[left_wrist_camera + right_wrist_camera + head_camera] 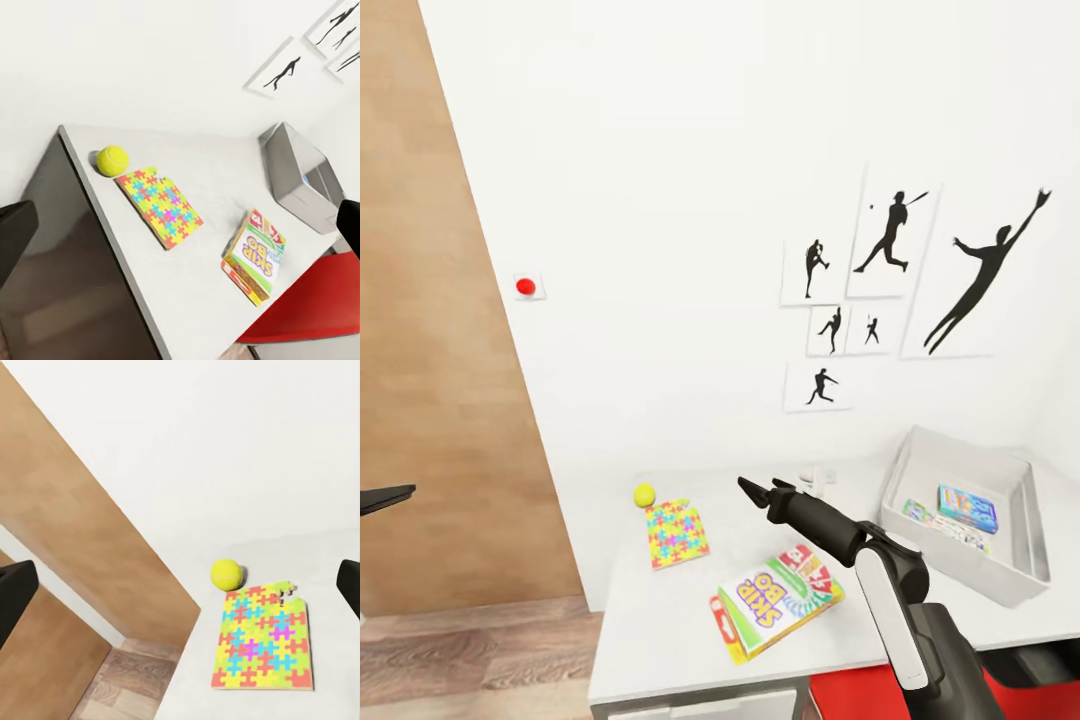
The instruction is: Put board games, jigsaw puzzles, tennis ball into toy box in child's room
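Note:
On the white table a yellow tennis ball rests against the far corner of a jigsaw puzzle. Nearer the front lies a red-and-green Skip-Bo board game, flat on the table, its red hang tab sticking out. The grey toy box at the right holds a blue board game and a green-white one. My right gripper hovers open over the table between puzzle and Skip-Bo box. In the right wrist view it points at the ball and puzzle. My left gripper is open, away from the table.
A wood-panelled surface stands left of the table. Baseball silhouette pictures and a red wall button hang on the white wall behind. A red seat sits under the table's front edge. Bare tabletop lies between the puzzle and the toy box.

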`<state>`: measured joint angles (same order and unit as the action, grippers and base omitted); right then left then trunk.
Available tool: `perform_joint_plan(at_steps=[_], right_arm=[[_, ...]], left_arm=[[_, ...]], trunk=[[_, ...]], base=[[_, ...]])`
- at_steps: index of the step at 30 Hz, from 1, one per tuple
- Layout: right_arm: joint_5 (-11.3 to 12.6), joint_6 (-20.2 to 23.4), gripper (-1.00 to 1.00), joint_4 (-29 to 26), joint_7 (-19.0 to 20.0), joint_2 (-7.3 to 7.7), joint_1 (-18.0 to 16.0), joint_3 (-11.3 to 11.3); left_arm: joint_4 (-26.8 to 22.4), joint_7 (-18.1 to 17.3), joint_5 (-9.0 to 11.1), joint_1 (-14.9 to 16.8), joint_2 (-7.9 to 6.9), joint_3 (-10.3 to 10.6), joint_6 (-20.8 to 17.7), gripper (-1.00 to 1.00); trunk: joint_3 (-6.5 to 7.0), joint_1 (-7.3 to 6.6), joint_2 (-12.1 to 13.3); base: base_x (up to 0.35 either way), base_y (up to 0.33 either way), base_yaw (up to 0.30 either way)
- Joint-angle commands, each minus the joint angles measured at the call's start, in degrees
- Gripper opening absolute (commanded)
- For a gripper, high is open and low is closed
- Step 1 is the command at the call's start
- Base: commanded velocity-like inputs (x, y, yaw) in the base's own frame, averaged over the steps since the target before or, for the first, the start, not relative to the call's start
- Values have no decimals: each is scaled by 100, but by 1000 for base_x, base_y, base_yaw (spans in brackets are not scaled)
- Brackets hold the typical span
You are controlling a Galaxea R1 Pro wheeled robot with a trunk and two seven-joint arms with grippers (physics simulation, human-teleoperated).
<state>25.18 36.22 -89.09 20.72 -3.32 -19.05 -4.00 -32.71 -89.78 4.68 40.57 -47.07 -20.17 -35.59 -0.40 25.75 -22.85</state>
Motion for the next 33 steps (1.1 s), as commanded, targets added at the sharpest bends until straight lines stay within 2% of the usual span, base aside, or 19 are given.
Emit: perform_joint_plan(at_steps=[1, 27, 33], right_arm=[[17, 31, 100, -3, 4, -1, -3, 12], [22, 72, 100, 5, 0, 2, -3, 23], [22, 83, 100, 5, -26, -18, -4, 22]], left_arm=[[3, -22, -3, 3, 2, 1, -55, 100], [2, -22, -11, 3, 54, 6, -38, 100], [-5, -22, -29, 3, 180, 16, -42, 100]], trunk=[[-4, 4, -6], [-4, 4, -6], [-4, 4, -6]], base=[[95, 59, 9], [16, 121, 1], [7, 22, 0]])
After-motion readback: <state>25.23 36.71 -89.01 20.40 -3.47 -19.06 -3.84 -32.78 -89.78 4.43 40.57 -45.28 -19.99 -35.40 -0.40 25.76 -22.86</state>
